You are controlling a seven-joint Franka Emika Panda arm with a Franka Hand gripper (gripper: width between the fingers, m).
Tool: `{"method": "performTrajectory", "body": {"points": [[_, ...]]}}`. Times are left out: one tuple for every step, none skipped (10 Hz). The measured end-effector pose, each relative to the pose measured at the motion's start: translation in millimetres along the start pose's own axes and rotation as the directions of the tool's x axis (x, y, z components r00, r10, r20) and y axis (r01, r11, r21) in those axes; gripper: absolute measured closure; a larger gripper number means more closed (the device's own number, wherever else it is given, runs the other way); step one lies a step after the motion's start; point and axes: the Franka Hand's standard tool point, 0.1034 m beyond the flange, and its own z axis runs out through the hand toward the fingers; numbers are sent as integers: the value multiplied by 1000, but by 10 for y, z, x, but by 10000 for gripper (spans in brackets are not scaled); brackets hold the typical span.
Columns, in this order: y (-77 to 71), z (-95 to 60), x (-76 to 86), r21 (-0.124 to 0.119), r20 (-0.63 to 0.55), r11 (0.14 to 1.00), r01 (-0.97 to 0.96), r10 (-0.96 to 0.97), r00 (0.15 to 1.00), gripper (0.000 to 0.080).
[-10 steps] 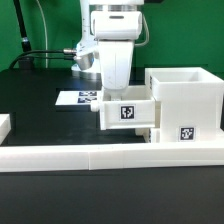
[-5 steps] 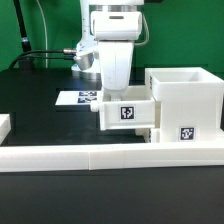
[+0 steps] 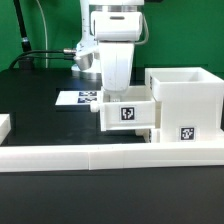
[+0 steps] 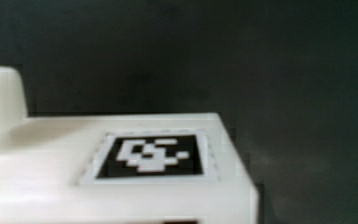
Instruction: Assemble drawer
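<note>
The drawer's tall white housing (image 3: 186, 98) stands at the exterior view's right, open at the top, with a tag low on its front. A small white tray (image 3: 128, 113) with a square tag sits against the housing's left side. My gripper (image 3: 113, 93) comes straight down onto the tray's far left edge. Its fingertips are hidden behind the tray. The wrist view shows a white tagged surface (image 4: 155, 158) of a drawer part close under the camera, and no fingers. A second tray is not clearly in view.
The long low white border wall (image 3: 100, 155) runs across the front. The marker board (image 3: 78, 98) lies flat on the black table behind the tray. A small white block (image 3: 4, 124) sits at the exterior view's left edge. Black cables run behind the arm.
</note>
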Motion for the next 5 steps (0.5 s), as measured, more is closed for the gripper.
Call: {"method": "performTrajectory", "body": {"points": [[16, -10, 18, -4, 8, 1000, 20, -20, 1000, 757], [45, -30, 24, -1, 24, 999, 52, -52, 998, 756], [70, -40, 23, 20, 38, 998, 65, -66, 997, 756], [110, -51, 29, 26, 41, 997, 66, -67, 997, 756], [104, -45, 22, 24, 40, 998, 65, -66, 997, 756]]}}
